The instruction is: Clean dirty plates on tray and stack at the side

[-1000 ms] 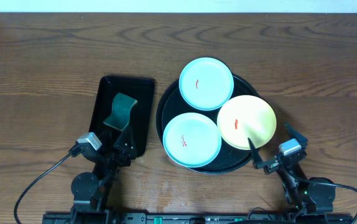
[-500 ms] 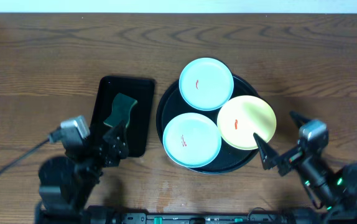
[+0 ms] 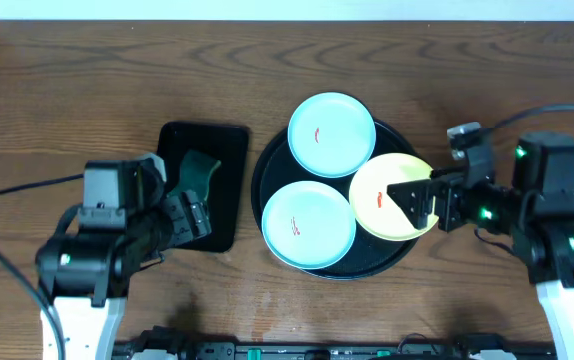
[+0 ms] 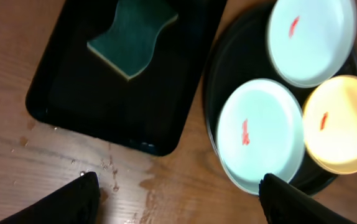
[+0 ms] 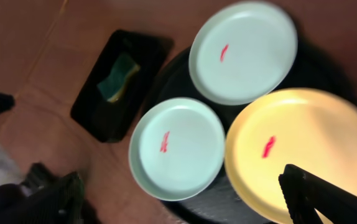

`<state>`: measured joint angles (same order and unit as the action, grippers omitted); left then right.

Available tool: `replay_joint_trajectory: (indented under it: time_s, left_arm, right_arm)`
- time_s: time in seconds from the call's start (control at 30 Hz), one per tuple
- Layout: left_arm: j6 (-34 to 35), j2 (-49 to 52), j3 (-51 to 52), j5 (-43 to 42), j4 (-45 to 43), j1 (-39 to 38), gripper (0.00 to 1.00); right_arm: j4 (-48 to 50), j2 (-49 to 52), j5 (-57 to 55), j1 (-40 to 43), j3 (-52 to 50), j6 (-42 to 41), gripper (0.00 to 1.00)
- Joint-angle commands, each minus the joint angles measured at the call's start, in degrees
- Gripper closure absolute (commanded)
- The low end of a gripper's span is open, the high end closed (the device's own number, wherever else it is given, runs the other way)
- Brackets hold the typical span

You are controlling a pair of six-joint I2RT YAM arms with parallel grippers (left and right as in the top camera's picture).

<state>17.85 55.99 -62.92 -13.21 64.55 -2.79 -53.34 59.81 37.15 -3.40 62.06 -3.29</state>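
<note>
Dirty plates (image 3: 307, 222) start right under the right hand (image 3: 412, 200) — spread wide, empty — which hovers over the yellow plate (image 3: 367, 195) at the right edge of the round tray (image 3: 270, 165), mid-bench. The mint pair lies further left. The left hand (image 3: 192, 215), also spread, hangs over the rectangular tray (image 3: 229, 140)'s near edge — by the sponge (image 3: 197, 170).

No text, label, brand, number or sign legible in any view. The only markings are red smears, one each on the upper mint-blue plate (image 3: 331, 134), the lower mint-blue plate (image 3: 308, 224) and the yellow plate (image 3: 382, 180). They are shapeless streaks, not characters.
</note>
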Motion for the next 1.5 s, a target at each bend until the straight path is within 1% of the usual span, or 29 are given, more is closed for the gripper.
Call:
replay_joint_trajectory:
  time_s: [0.0,0.1,0.17,0.2,0.23,0.3,0.4,0.47,0.5,0.57,0.63,0.7,0.8,0.87,0.93,0.97,1.0,1.07,1.1,1.27,1.47]
  left_arm:
    - [-2.80,3.48,0.63,1.01,0.22,0.09,0.18]
    - [-2.82,7.15,2.47,6.01,-2.19,0.09,0.18]
    - [-2.84,9.99,3.54,8.81,-5.16,0.09,0.19]
    - [-3.19,12.52,3.74,9.92,-7.56,0.09,0.22]
    - [-4.44,14.19,3.74,10.12,-9.27,0.09,0.24]
    - [-7.28,18.21,3.74,10.12,-13.68,0.09,0.26]
    - [-7.98,23.47,3.74,10.58,-18.97,0.09,0.28]
    - [-8.76,27.26,3.74,11.58,-22.51,0.09,0.28]
    - [-10.27,29.42,3.74,12.31,-24.44,0.09,0.31]
    - [-11.87,32.83,3.74,15.37,-26.80,0.09,0.33]
    - [-11.87,36.41,3.74,18.23,-28.92,0.09,0.36]
    - [-12.35,39.74,3.74,18.29,-30.88,0.09,0.40]
    - [-12.35,44.92,3.74,18.21,-33.29,0.09,0.42]
    - [-12.33,47.47,3.74,18.12,-33.64,0.09,0.46]
    - [-13.20,50.60,3.74,15.91,-33.79,0.09,0.52]
    - [-13.25,51.52,3.74,15.26,-33.86,0.09,0.60]
    - [-13.25,52.54,3.74,15.17,-33.86,0.09,0.72]
    - [-13.11,53.24,3.74,15.17,-33.86,0.09,0.91]
    - [-13.11,53.24,3.74,15.17,-33.83,0.09,0.92]
    - [-13.07,51.56,3.48,15.17,-33.38,0.09,0.93]
    - [-11.56,45.70,1.62,15.15,-27.89,0.09,0.93]
  right_arm:
    - [-1.66,2.78,3.61,-0.13,0.72,-0.94,0.01]
    - [-4.00,5.25,2.10,-2.45,0.72,1.77,0.01]
    - [-4.81,6.56,-0.68,-4.98,0.72,1.75,0.03]
    - [-4.98,7.41,-2.93,-7.30,0.72,1.64,0.05]
    - [-4.96,7.93,-4.24,-9.11,0.72,1.60,0.06]
    - [-4.74,8.74,-5.95,-12.15,0.72,1.07,0.07]
    - [-4.24,9.49,-9.09,-15.76,0.72,-0.94,0.07]
    - [-3.89,9.64,-10.54,-17.16,0.72,-1.20,0.07]
    - [-3.65,9.64,-11.13,-17.86,0.72,-1.20,0.07]
    - [-2.97,9.64,-11.65,-18.60,0.72,-1.55,0.07]
    - [-2.40,9.64,-11.67,-18.73,0.72,-2.36,0.06]
    - [-1.73,9.64,-11.67,-18.73,0.72,-2.95,0.06]
    - [-0.35,9.64,-11.65,-18.73,0.72,-3.15,0.06]
    - [0.48,9.64,-11.65,-18.73,0.72,-3.17,0.06]
    - [1.31,9.64,-11.65,-18.73,0.72,-3.56,0.06]
    - [1.57,9.64,-11.67,-18.73,0.72,-3.56,0.06]
    - [2.01,9.66,-11.67,-18.73,0.72,-3.56,0.06]
    - [2.69,9.75,-11.67,-18.73,0.72,-3.56,0.06]
    - [2.97,9.75,-11.69,-18.73,0.72,-3.54,0.06]
    - [3.48,9.86,-13.38,-18.73,0.72,-3.56,0.06]
    - [3.43,11.41,-15.26,-18.73,0.72,-5.16,0.04]
